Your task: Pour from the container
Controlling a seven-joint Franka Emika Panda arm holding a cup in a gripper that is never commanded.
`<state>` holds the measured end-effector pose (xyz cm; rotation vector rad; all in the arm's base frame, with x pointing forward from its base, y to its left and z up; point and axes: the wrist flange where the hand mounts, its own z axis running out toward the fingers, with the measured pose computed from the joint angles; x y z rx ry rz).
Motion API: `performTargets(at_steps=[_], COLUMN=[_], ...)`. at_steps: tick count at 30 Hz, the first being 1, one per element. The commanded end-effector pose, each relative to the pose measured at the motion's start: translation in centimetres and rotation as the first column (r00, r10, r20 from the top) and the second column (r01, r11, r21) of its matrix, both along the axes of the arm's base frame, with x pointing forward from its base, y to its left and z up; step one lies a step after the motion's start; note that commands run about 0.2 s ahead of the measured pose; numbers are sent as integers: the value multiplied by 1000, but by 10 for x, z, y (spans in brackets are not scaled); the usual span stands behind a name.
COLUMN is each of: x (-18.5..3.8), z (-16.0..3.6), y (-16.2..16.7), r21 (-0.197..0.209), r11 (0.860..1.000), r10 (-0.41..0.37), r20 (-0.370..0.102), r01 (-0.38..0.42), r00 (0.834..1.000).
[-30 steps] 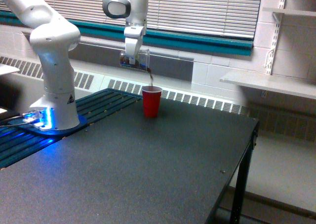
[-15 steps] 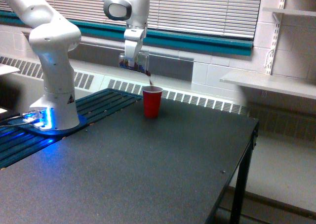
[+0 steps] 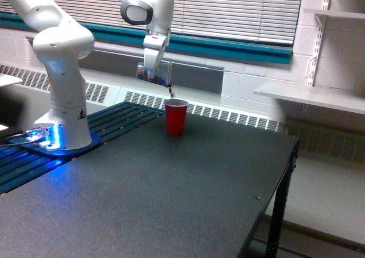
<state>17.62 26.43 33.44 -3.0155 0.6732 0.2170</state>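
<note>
The red cup [image 3: 175, 117] stands on the table [image 3: 171, 201], toward its far edge. The container [image 3: 154, 73] hangs above it, slightly to the exterior view's left. The arm's base [image 3: 63, 135] sits far left.

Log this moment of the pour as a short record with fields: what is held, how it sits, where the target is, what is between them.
held item: clear container, clamped by the gripper
tilt: tipped on its side, mouth toward the exterior view's right
contents: brown material showing through the wall
stream: short brown trickle at the lip
target: red cup, upright on the dark table
relation: the container's lip is above the cup's rim, not touching it
</note>
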Motion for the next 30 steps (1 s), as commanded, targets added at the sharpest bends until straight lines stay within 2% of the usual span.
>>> performTargets(at_steps=[1,30], x=[1,8], z=[-1,-6], y=[1,4], r21=[8,21], r11=[1000,999], r10=[24,39], r20=[-15,-45], r01=[-24,-38], r00=[1000,998])
